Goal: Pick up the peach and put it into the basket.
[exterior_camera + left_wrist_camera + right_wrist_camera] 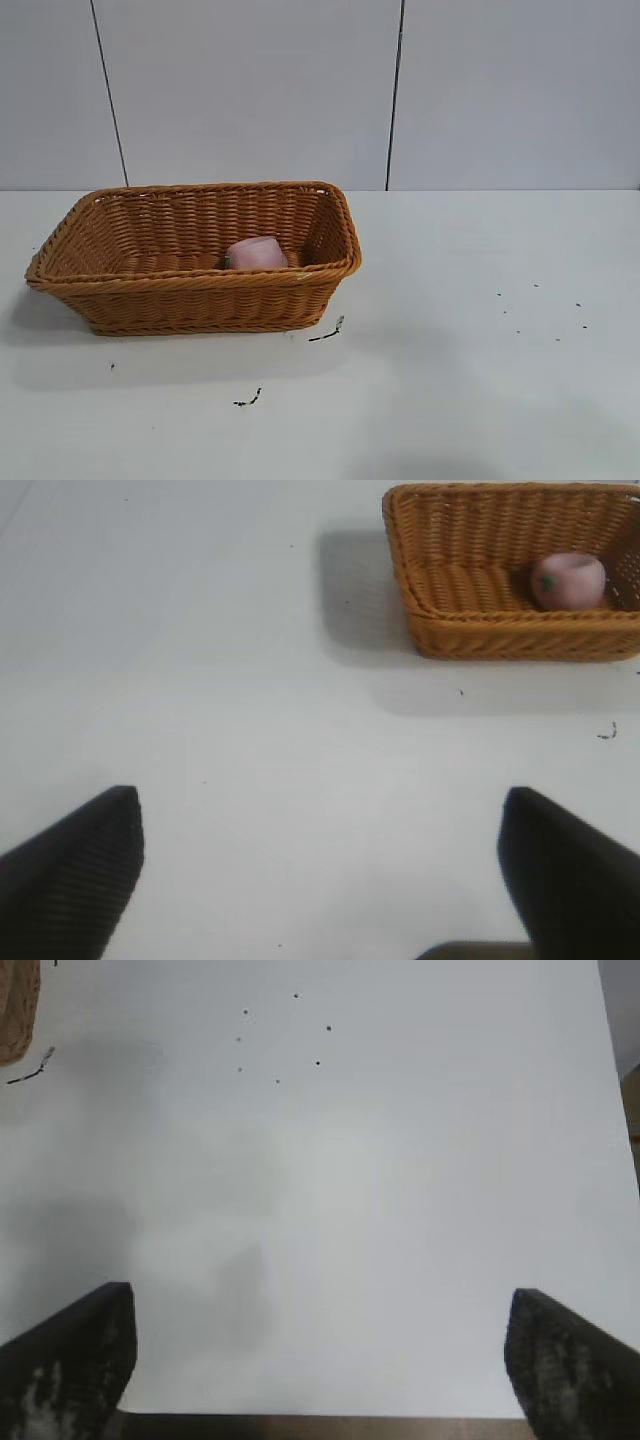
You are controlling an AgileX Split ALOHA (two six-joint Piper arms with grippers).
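The pale pink peach (257, 253) lies inside the orange-brown wicker basket (190, 287), near its right end; a green stem bit shows at its left. It also shows in the left wrist view, peach (568, 581) in the basket (500, 630). Neither arm shows in the exterior view. My left gripper (322, 830) is open and empty over bare table, well away from the basket. My right gripper (320, 1325) is open and empty over bare table near the table's edge; only a corner of the basket (15, 1010) shows in its view.
The basket stands on a white table (480, 380) at the left. Small dark scuffs (327, 333) lie just right of the basket, with another (248, 400) in front and dark specks (545, 305) at the right. A grey panelled wall stands behind.
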